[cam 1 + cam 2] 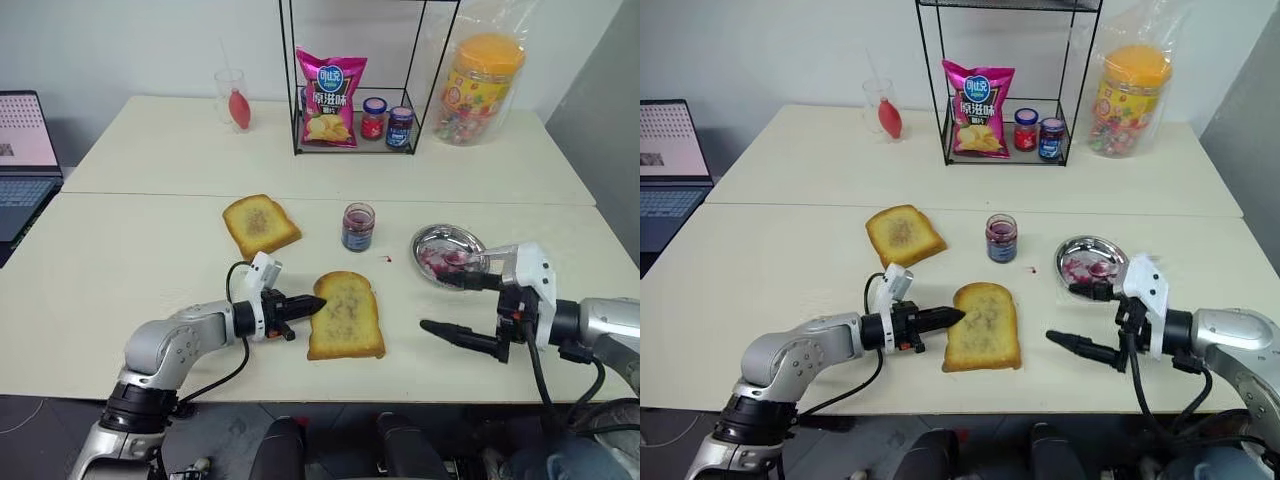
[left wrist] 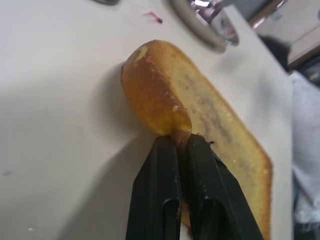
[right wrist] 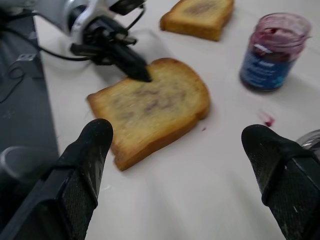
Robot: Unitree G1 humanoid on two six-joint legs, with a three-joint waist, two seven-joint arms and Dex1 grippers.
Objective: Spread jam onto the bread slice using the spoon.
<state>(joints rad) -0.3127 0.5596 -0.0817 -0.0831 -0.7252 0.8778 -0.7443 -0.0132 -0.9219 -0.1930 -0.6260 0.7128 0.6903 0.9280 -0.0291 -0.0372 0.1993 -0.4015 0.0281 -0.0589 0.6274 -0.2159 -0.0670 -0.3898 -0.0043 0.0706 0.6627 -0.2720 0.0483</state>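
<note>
Left wrist view: left gripper [image 2: 182, 142] clenched, fingertips right against the crust edge of the bread slice [image 2: 200, 112]; whether they pinch any crust, can't tell. Head views add the wider layout: bread slice lies flat near the front of the table [image 1: 130, 270], between both arms, w/ right gripper [image 1: 447, 304] off to its right, fingers spread wide, nothing in them. Right wrist view shows the bread top best: golden crust, grey-brown centre w/ faint purple streaks of jam [image 3: 150, 105], thin smear only. Jam jar [image 1: 357, 227] stands behind the bread, lid off. Metal dish [image 1: 447, 251] w/ purple-red stains near right gripper. Second toast [image 1: 260, 224] lies further back-left, apart. Small jam drop [image 1: 387, 259] on table btw jar & dish.
</note>
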